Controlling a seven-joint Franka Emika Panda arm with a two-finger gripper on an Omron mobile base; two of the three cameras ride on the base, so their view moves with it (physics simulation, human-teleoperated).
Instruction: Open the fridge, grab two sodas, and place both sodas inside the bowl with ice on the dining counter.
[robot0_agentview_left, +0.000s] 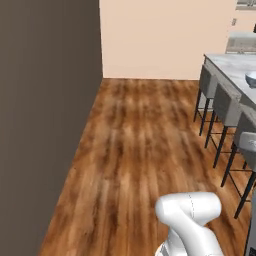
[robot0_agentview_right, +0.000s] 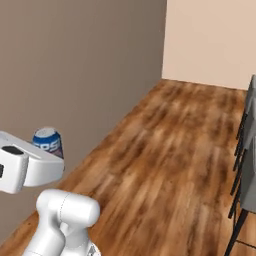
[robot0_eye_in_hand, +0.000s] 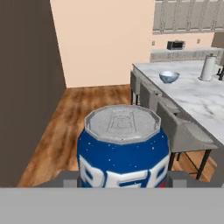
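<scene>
Tool (robot0_eye_in_hand: 122, 183): you have it clamped around an upright soda (robot0_eye_in_hand: 123, 146).
Bowl (robot0_eye_in_hand: 169, 77): yours sits on the counter (robot0_eye_in_hand: 197, 98), beside a steel pitcher (robot0_eye_in_hand: 208, 68).

Tall steel pitcher (robot0_eye_in_hand: 208, 67) upright near the tabletop's far right edge; grey stools (robot0_agentview_left: 226, 105) lined along its side; wood floor (robot0_agentview_left: 140, 160).

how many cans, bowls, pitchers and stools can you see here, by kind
cans: 1, soda can held in the gripper
bowls: 1, bowl on the counter
pitchers: 1, pitcher
stools: 4, first stool
total: 7
</scene>
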